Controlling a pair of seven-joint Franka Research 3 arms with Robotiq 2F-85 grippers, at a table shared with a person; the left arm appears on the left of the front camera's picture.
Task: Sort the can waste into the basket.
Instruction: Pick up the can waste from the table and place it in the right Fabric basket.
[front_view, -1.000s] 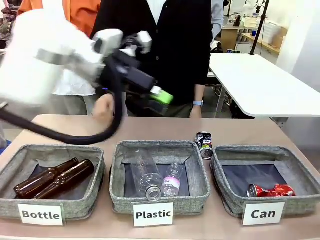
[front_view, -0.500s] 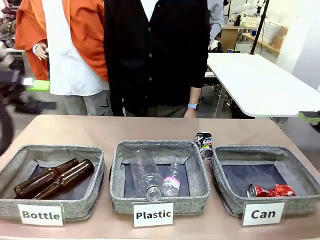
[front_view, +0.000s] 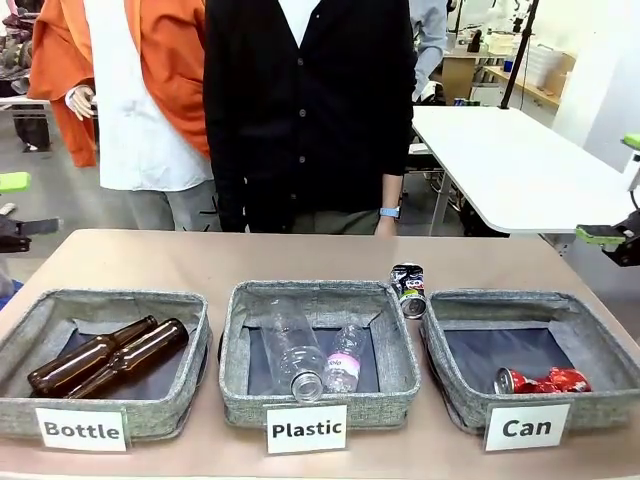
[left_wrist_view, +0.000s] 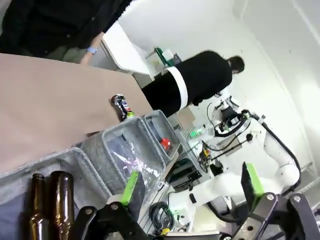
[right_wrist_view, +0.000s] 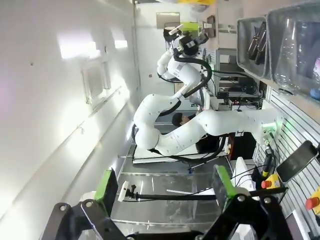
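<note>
One red can (front_view: 543, 381) in basket (front_view: 520, 298), lower right | black can (front_view: 407, 290) outside its upper-left corner | left gripper (front_view: 12, 205) retreated to left edge, right gripper (front_view: 616, 190) now at right edge, both wide | black can pending.

Front view: bright, even, soft overhead light. Thin shadows hug the foot of the Plastic basket (front_view: 318, 296), and its floor sits darker. The clear bottles (front_view: 300, 355) inside glint. The white table (front_view: 520, 170) behind and right of that basket is near washed out. Focus is sharp.

Left wrist view: frame rolled, lines bend towards the edges. The wall (left_wrist_view: 280, 60) beyond the Plastic basket (left_wrist_view: 97, 147) is blown white. The left gripper (left_wrist_view: 191, 179) below it is dark and slightly soft.

Right wrist view: glare patches on the wall (right_wrist_view: 65, 100) far across from the Plastic basket (right_wrist_view: 295, 10), with a pinkish tint at that edge. The right gripper (right_wrist_view: 164, 182) is in shade.
</note>
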